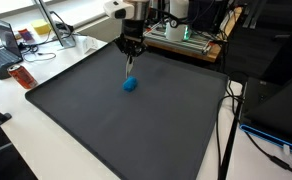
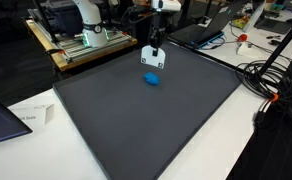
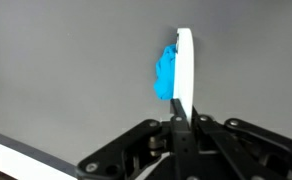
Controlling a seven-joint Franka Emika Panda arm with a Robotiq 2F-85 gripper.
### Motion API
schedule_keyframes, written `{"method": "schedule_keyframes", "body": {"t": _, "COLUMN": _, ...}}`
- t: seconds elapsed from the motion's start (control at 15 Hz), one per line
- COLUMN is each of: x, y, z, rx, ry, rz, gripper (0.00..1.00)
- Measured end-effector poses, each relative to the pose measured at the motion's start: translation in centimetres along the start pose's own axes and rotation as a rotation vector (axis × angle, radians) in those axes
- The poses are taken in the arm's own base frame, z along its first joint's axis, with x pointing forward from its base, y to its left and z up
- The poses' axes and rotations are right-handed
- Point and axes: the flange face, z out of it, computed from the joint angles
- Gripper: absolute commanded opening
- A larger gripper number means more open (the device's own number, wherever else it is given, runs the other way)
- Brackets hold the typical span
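My gripper (image 3: pixel 179 122) is shut on a thin white flat piece (image 3: pixel 185 68), seen edge-on and pointing away from the wrist. A small blue lump (image 3: pixel 165 75) lies on the dark grey mat (image 3: pixel 66 70) just past and left of the piece. In both exterior views the gripper (image 1: pixel 132 52) (image 2: pixel 154 44) hangs over the far part of the mat (image 1: pixel 106 130) (image 2: pixel 136 125). It holds the white piece (image 1: pixel 130 66) (image 2: pixel 152 57) upright, a little above the blue lump (image 1: pixel 130 84) (image 2: pixel 152 78). The piece and lump do not touch.
A rack of electronics (image 1: pixel 181 35) (image 2: pixel 81 40) stands behind the mat's far edge. A laptop (image 1: pixel 1 50) and an orange object (image 1: pixel 19 75) sit on the white table beside it. Cables (image 2: pixel 271 85) and a paper sheet (image 2: pixel 26 118) lie off the mat.
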Motion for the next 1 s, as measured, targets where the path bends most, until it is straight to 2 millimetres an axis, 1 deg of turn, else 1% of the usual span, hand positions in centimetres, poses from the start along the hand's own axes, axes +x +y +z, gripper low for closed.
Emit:
{"method": "schedule_keyframes", "body": {"t": 0.53, "x": 1.9, "y": -0.5, "z": 3.2, "rx": 0.013, "ry": -0.034, "rz": -0.019, "gripper": 0.01}}
{"method": "schedule_keyframes", "body": {"t": 0.87, "x": 2.6, "y": -0.4, "z": 5.2, "rx": 0.019, "ry": -0.057, "rz": -0.023, "gripper": 0.01}}
{"method": "schedule_keyframes", "body": {"t": 1.0, "x": 2.9, "y": -0.2, "z": 5.6, "rx": 0.019, "ry": -0.059, "rz": -0.022, "gripper": 0.01}}
